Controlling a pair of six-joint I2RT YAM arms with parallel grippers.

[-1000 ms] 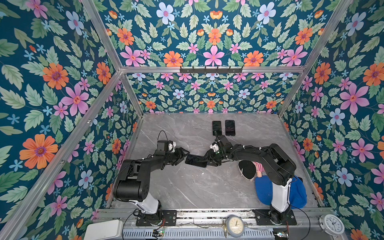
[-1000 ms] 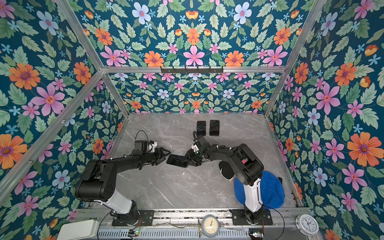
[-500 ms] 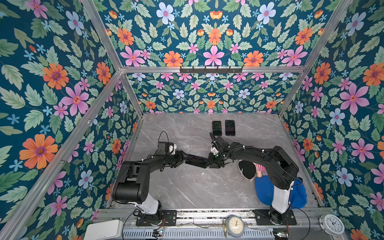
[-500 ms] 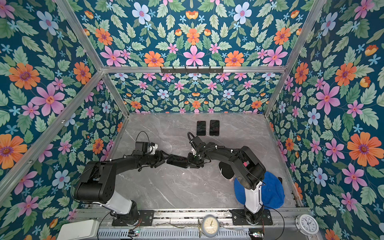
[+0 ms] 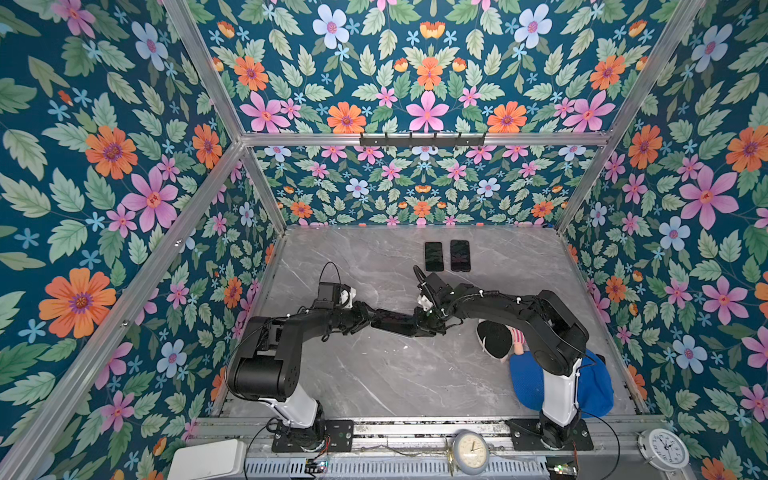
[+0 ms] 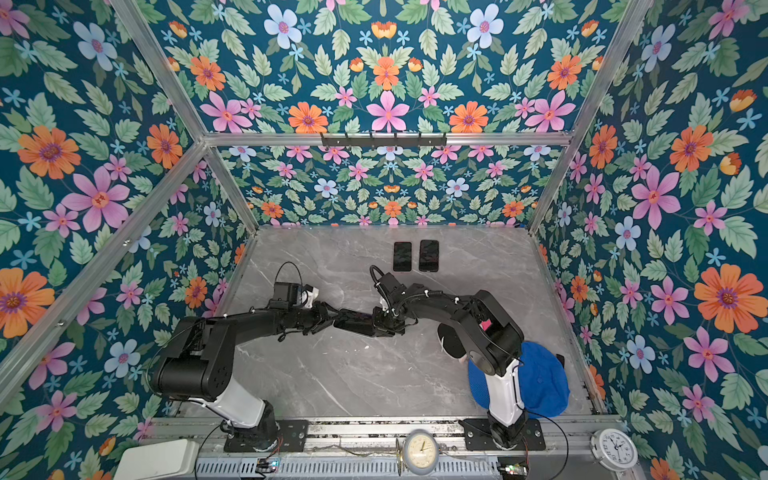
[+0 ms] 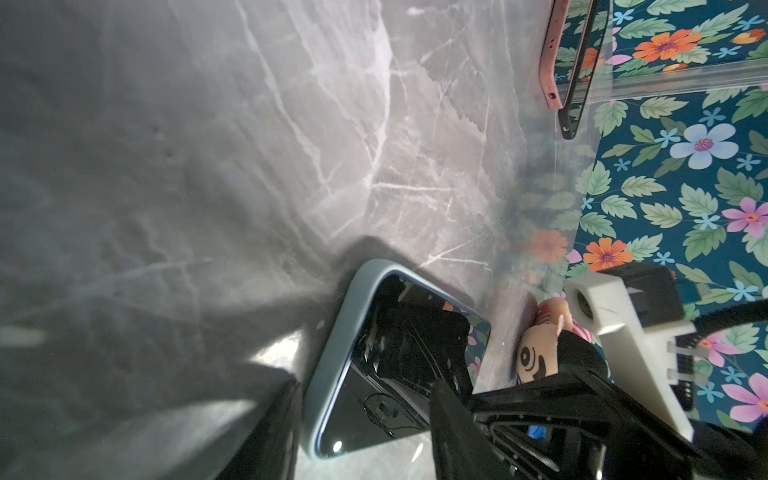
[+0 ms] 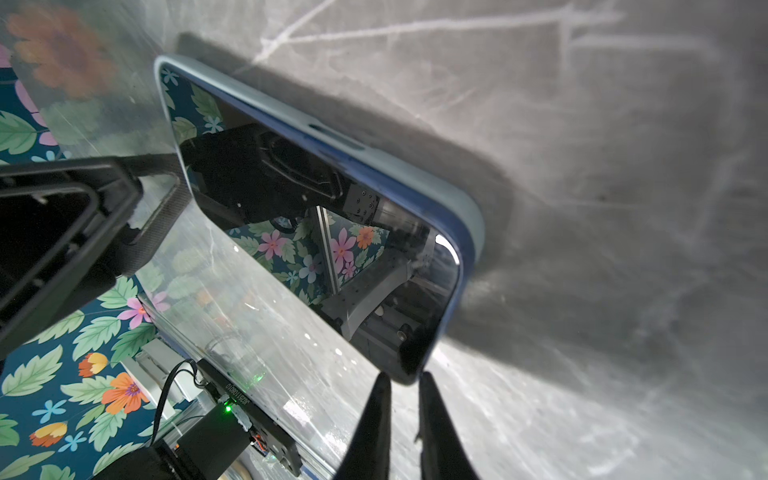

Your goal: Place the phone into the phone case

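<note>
Blue-rimmed phone [image 8: 291, 249] (corner) within right pincer [image 8: 402, 386]

Two handsets [image 5: 433, 256] behind the phone [image 5: 392, 323] at table [image 5: 374, 382] centre

Left arm [image 5: 307, 322] and right arm [image 5: 498, 301] low and inward, left tool [image 5: 368, 319] half-spread, right tool [image 8: 405, 386] pinched narrow.

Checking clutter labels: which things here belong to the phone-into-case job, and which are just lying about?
Job: phone, pale blue case around it, left pincer, right pincer.
Lying about: two phones at the back, doll, blue cap, two clocks in front.
</note>
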